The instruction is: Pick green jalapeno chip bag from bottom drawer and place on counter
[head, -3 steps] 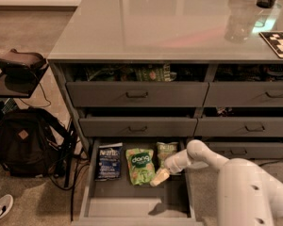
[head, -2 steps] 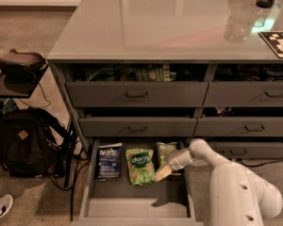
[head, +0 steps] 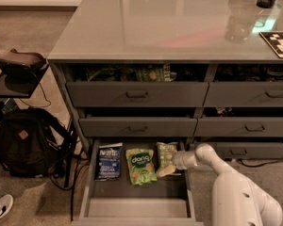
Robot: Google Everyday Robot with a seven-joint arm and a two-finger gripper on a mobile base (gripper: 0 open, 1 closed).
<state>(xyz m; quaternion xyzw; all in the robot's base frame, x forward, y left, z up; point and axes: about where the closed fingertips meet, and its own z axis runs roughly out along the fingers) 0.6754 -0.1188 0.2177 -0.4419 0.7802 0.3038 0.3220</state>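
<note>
Reaching into the open bottom drawer (head: 137, 197) from the lower right, the white arm (head: 212, 161) brings its gripper (head: 164, 171) low over the drawer floor, at the lower edge of the green jalapeno chip bag (head: 166, 152).

(a) Target. The bag lies flat at the right end of a row of three, lettering band toward the cabinet. Its left neighbour is a brighter green "dang" bag (head: 140, 165), just beside it; a dark blue bag (head: 109, 160) lies further left.

(b) Approach. From where I stand, the arm seems to come in from the right side because that keeps it clear of the other two bags and of the shut drawer front (head: 137, 126) above. The near edge of the bag is prob. chosen because it is the most exposed part.

(c) Grip. The gripper appears to touch or overlap the bag's lower edge. Whether it is spread or closed on the bag: cannot tell from here.

(d) Destination. The counter (head: 155, 22) caps the cabinet well above. Its left and middle are bare, w/ a dark container (head: 239, 25) and a checkered tag (head: 279, 42) to the right.

(e) Status, as a judgement: grasp phase; bag in drawer, not yet lifted. The crinkly film may slip or drag the "dang" bag along.
</note>
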